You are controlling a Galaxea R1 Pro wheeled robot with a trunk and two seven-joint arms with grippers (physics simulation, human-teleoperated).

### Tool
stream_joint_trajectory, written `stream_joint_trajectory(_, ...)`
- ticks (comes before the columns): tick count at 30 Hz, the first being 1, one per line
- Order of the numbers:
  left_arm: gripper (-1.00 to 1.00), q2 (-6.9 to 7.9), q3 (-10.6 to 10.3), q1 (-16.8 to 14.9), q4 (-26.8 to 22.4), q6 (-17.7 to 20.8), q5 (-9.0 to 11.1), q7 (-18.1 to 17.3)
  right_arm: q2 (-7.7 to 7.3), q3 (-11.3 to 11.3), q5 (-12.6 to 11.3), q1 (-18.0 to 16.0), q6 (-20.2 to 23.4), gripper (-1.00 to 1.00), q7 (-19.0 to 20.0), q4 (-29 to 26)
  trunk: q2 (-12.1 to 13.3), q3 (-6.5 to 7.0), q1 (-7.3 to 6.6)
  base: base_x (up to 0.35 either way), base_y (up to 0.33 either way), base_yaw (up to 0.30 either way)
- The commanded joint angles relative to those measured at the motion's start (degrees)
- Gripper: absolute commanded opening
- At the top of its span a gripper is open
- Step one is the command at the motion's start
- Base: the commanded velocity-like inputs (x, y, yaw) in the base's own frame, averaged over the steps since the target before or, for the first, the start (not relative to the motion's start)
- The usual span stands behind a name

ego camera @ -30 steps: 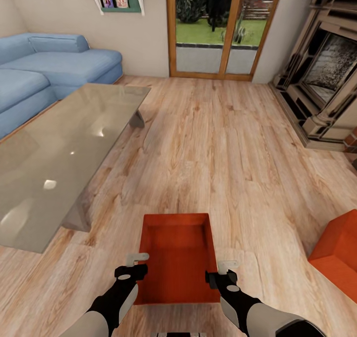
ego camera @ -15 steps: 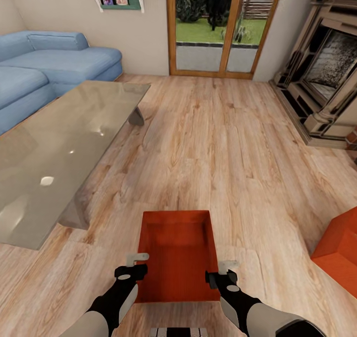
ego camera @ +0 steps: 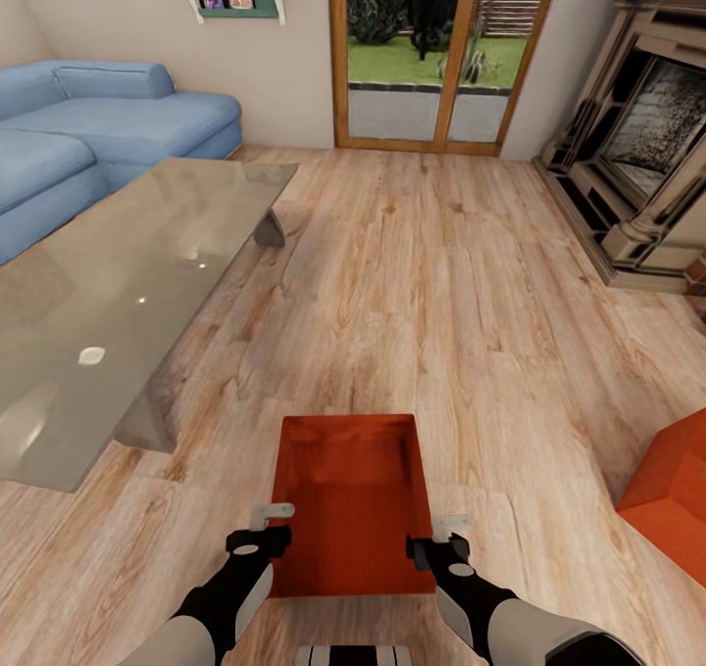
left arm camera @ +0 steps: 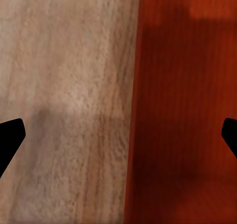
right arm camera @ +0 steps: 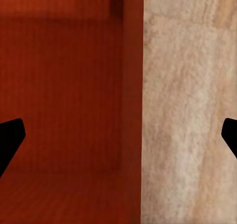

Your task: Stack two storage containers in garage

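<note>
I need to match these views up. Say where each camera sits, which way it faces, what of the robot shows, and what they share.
Head: high on the robot, facing forward and down over the wood floor, sofa and table; both arms show, left gripper, right gripper.
Left wrist: looks down at the box wall; dark finger tips at the edges.
Right wrist: looks down at the opposite wall; same tips.
Shared: all three show the box and floor.
</note>
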Motion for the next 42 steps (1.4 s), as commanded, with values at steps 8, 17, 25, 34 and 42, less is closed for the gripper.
stream_joint_trajectory(8,1.00,0.04,-0.5,0.0,-0.4,0.4,0.3,0.4,-0.10,0.5,-3.3,0.0,-0.2,1.00,-0.1,0.1,0.0,-0.04,-0.01,0.000,0.000,0.000)
stream_joint_trajectory(17,1.00,0.04,-0.5,0.0,-0.6,0.3,0.3,0.4,-0.15,0.5,-3.8,0.0,-3.2,1.00,-0.1,0.1,0.0,-0.04,-0.01,0.000,0.000,0.000)
stream_joint_trajectory(25,1.00,0.04,-0.5,0.0,-0.1,0.3,0.3,0.3,-0.11,0.6,-3.8,0.0,-3.5,1.00,-0.1,0.1,0.0,-0.04,-0.01,0.000,0.000,0.000)
stream_joint_trajectory(34,1.00,0.04,-0.4,0.0,-0.3,0.3,0.4,0.3,-0.10,0.5,-3.8,0.0,-3.7,1.00,-0.1,0.1,0.0,-0.04,-0.01,0.000,0.000,0.000)
stream_joint_trajectory(42,1.00,0.12,-0.4,0.0,-0.6,0.2,0.4,0.4,-0.11,0.6,-3.8,0.0,-3.7,1.00,-0.1,0.1,0.0,-0.04,-0.01,0.000,0.000,0.000)
